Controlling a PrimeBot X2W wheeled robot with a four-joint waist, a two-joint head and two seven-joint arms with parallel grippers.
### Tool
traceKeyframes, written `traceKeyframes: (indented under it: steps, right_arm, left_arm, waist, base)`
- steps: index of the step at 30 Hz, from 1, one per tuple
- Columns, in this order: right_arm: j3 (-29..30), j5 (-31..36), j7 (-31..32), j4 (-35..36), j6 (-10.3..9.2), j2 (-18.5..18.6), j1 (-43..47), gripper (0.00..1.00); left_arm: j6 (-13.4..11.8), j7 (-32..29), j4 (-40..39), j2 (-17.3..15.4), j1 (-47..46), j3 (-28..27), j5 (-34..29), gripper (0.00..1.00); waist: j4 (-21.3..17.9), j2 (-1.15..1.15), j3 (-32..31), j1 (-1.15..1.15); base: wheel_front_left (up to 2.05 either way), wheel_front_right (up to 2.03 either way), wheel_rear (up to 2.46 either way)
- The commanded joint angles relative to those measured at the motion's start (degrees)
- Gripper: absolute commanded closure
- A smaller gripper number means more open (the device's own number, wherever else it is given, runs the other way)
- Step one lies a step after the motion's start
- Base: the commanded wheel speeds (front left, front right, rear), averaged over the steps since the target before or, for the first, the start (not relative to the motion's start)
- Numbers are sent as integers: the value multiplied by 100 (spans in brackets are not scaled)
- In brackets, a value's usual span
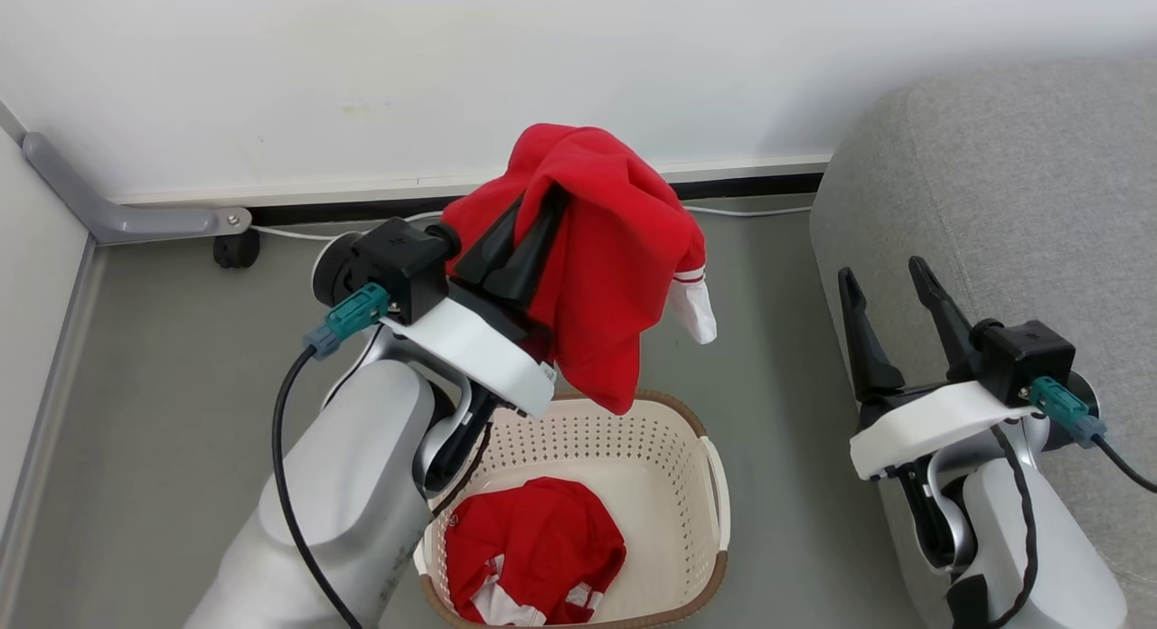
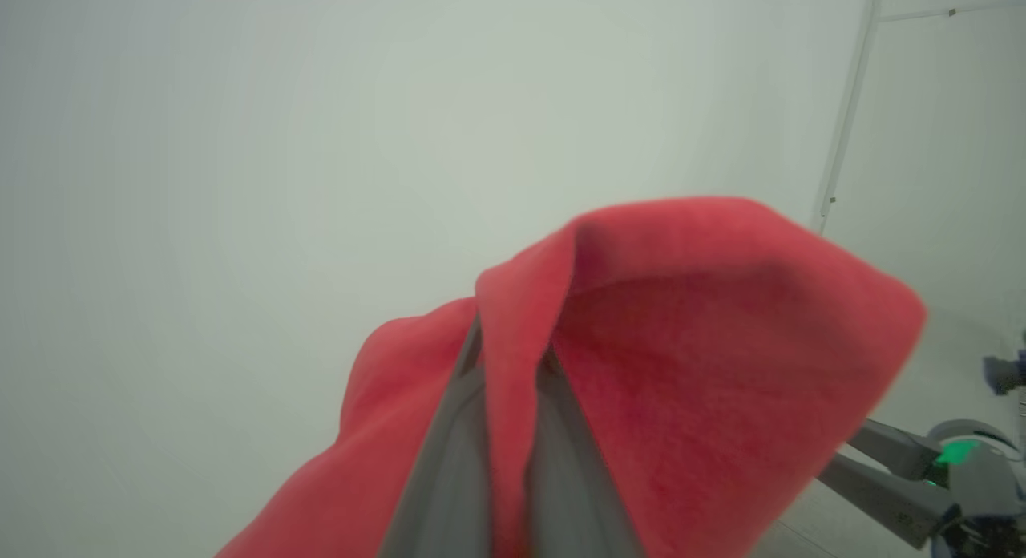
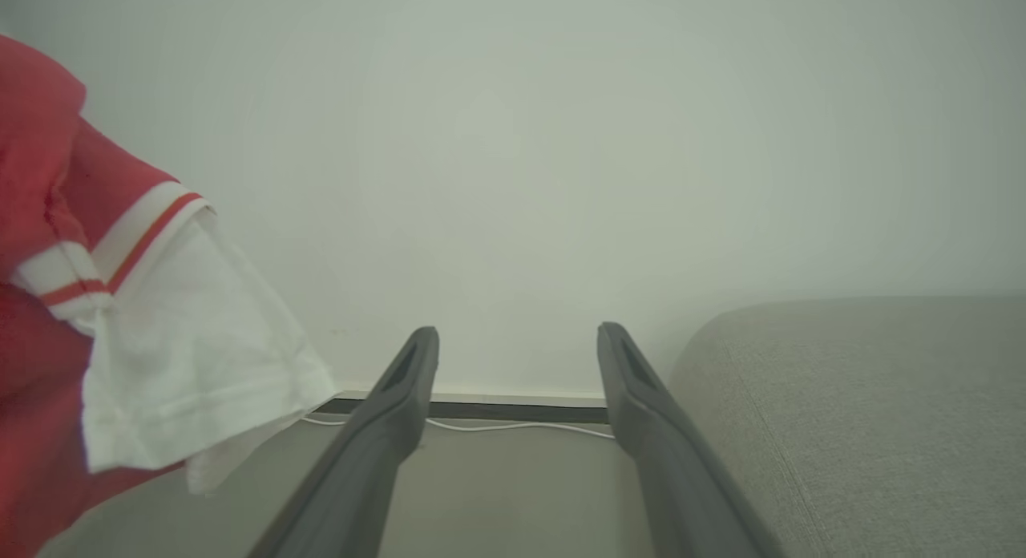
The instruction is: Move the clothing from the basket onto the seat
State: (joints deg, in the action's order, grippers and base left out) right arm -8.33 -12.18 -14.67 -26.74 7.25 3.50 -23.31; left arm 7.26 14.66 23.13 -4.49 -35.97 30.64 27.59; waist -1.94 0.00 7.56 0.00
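Note:
My left gripper [image 1: 538, 209] is shut on a red garment [image 1: 606, 258] and holds it high above the basket [image 1: 673, 448]; its white-trimmed sleeve [image 1: 694, 305] dangles to the right. In the left wrist view the red fabric [image 2: 681, 357] wraps over both fingers [image 2: 449, 462]. A second red and white garment [image 1: 533, 552] lies crumpled in the basket's bottom. My right gripper [image 1: 886, 281] stands open and empty beside the grey seat [image 1: 1021, 195]. The right wrist view has the hanging garment [image 3: 96, 317] at its left and the seat [image 3: 866, 398] at its right.
A white wall with a dark skirting strip [image 1: 741, 188] runs behind the basket, and a white cable [image 1: 750, 211] lies along its foot. A grey bracket with a black caster [image 1: 237, 248] sits at the far left. Grey floor [image 1: 768, 367] separates basket and seat.

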Motion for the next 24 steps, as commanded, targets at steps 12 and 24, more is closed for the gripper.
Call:
traceKeyframes:
  steps: [12,24]
  right_arm:
    - [-209,-82,-33,138,24,-38,28,0]
    - [-1080,-559,-33,2126,24,-54,-381,0]
  left_arm:
    - [23,34,-342,-24,-383,-86,-130,100]
    - [23,34,-199,-15,-391,-17,-132,100]
  waist:
    - [-66,0,-19,0]
    - [-73,0,153,0]
  base:
    - [0,0,0]
    - [0,0,0]
